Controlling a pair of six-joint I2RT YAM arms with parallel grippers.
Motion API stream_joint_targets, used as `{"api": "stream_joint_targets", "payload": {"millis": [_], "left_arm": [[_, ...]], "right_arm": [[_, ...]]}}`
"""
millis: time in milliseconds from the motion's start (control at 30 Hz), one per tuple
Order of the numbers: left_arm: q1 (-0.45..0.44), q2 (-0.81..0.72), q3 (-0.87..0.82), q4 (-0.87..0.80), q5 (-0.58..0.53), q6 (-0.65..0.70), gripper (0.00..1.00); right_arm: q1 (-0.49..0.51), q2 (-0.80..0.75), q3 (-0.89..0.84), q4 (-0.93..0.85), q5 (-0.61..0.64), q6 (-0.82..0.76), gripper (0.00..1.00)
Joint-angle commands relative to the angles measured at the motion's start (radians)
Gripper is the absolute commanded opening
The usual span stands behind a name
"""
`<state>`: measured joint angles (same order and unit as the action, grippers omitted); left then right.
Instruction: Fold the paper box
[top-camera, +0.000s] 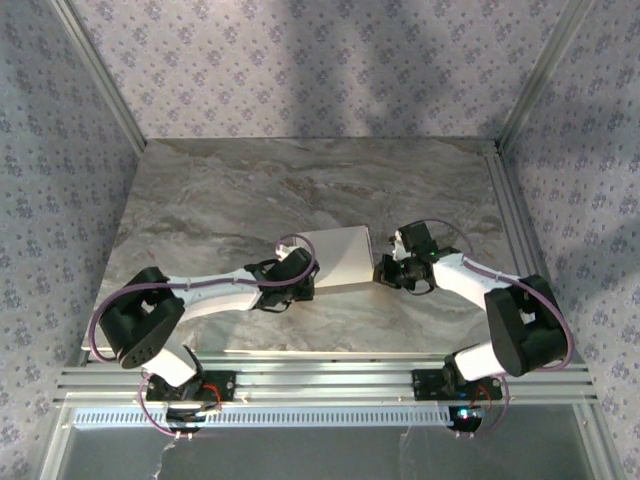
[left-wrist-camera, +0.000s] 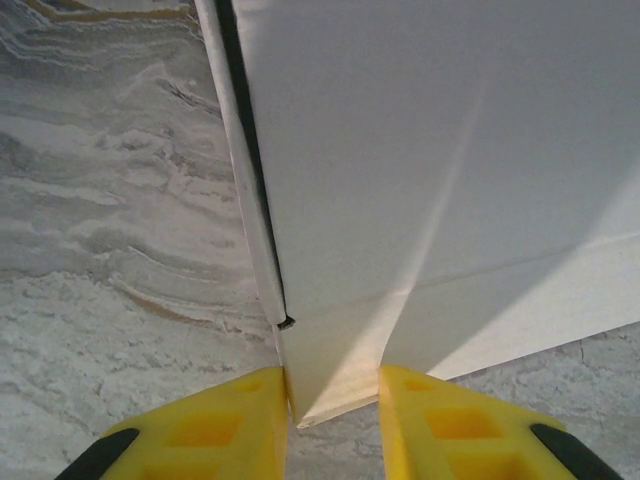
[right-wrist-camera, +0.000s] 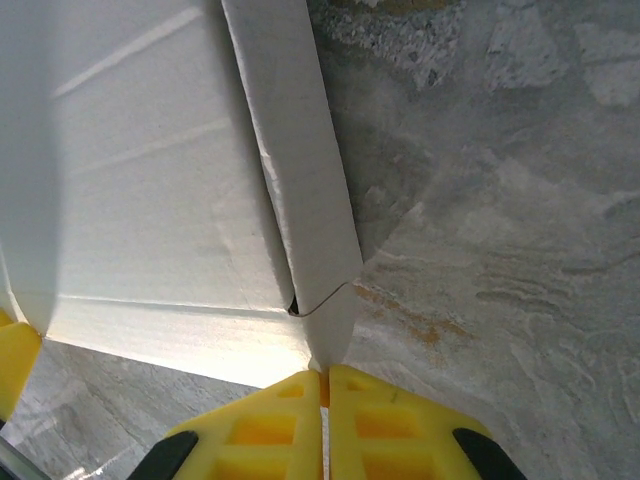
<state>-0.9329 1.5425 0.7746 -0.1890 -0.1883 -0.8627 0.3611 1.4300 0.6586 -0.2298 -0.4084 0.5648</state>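
Note:
The paper box (top-camera: 338, 258) is a white, partly folded cardboard shape on the marble table (top-camera: 200, 200), between the two arms. My left gripper (top-camera: 308, 282) is at its near left corner. In the left wrist view that corner of the box (left-wrist-camera: 430, 180) sits wedged between the yellow fingers of the left gripper (left-wrist-camera: 333, 385), touching both. My right gripper (top-camera: 383, 270) is at the near right corner. In the right wrist view the right gripper (right-wrist-camera: 323, 375) is shut on a thin side flap (right-wrist-camera: 335, 320) of the box (right-wrist-camera: 150, 180), whose side wall stands up beside it.
Aluminium rails (top-camera: 330, 380) run along the table's near edge, and another rail (top-camera: 505, 220) runs down its right side. Patterned walls close the back and both sides. Bare marble lies behind and to the left of the box.

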Motion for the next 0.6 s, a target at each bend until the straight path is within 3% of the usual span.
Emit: {"api": "stream_joint_targets", "payload": {"millis": [0, 367, 567], "left_arm": [[0.007, 0.015, -0.012, 0.038, -0.011, 0.025, 0.28], [0.03, 0.015, -0.006, 0.04, -0.008, 0.039, 0.26], [0.035, -0.027, 0.012, 0.003, -0.009, 0.045, 0.33]], "right_arm": [[-0.003, 0.025, -0.004, -0.002, -0.013, -0.029, 0.08], [-0.005, 0.03, 0.013, 0.016, -0.004, -0.067, 0.07], [-0.017, 0.045, 0.049, 0.001, -0.001, -0.079, 0.08]]}}
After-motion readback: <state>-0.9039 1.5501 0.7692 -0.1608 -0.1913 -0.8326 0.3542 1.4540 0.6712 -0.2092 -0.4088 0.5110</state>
